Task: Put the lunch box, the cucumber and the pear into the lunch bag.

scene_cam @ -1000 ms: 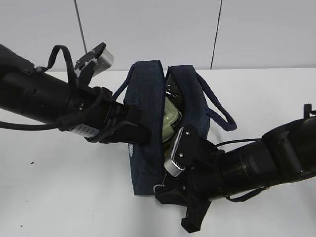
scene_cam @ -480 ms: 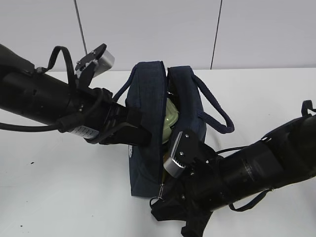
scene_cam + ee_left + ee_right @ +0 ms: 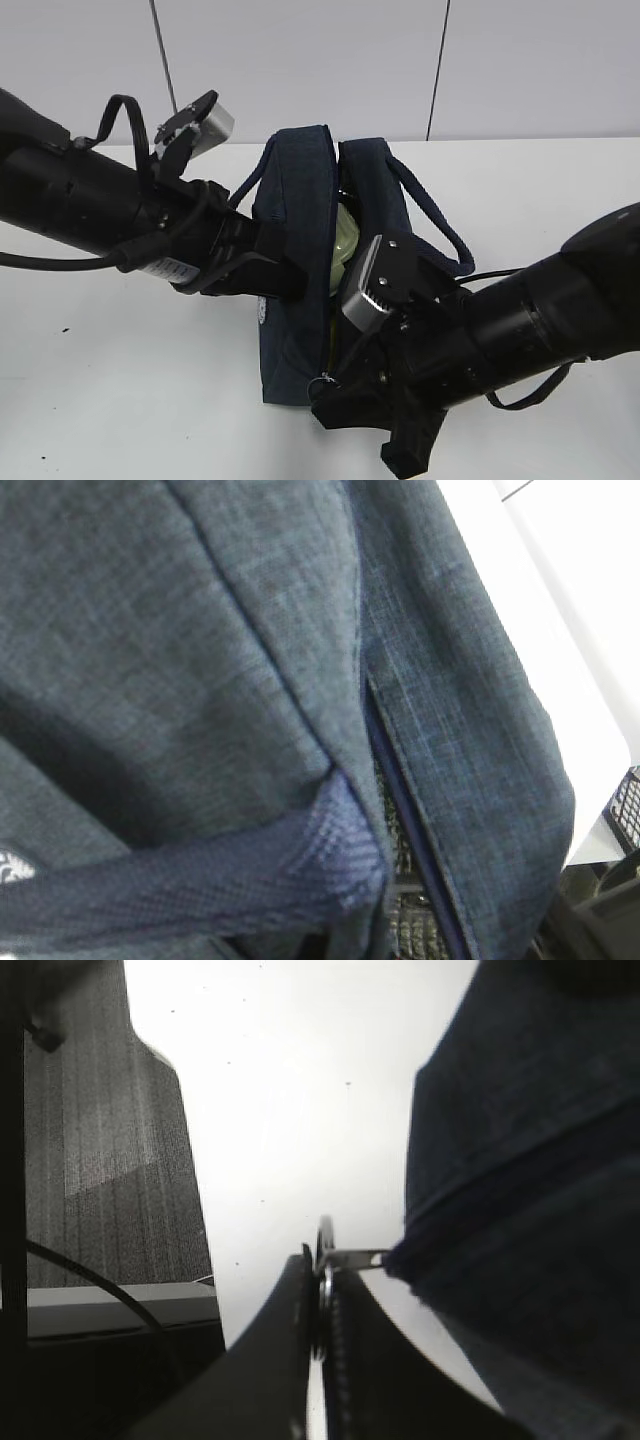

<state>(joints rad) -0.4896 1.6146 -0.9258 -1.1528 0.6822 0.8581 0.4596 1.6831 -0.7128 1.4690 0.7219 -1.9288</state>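
The dark navy lunch bag [image 3: 295,220] stands in the middle of the white table, its top slit narrowly open. The pale green lunch box [image 3: 346,240] shows inside through the slit. The cucumber and the pear are hidden. My left gripper [image 3: 285,275] is against the bag's left wall and grips the fabric by the opening; the left wrist view is filled with the bag [image 3: 200,630] and a handle strap [image 3: 200,890]. My right gripper [image 3: 322,1280] is shut on the zipper's ring pull [image 3: 324,1250] at the bag's near end [image 3: 322,381].
The bag's right loop handle [image 3: 440,225] hangs behind the right arm. The white table [image 3: 120,380] runs to a pale wall behind. Both black arms crowd the bag from either side.
The bag's opening has narrowed and less of the lunch box shows. The right arm has shifted at the bag's near end with the ring pull held. The left arm has barely moved.
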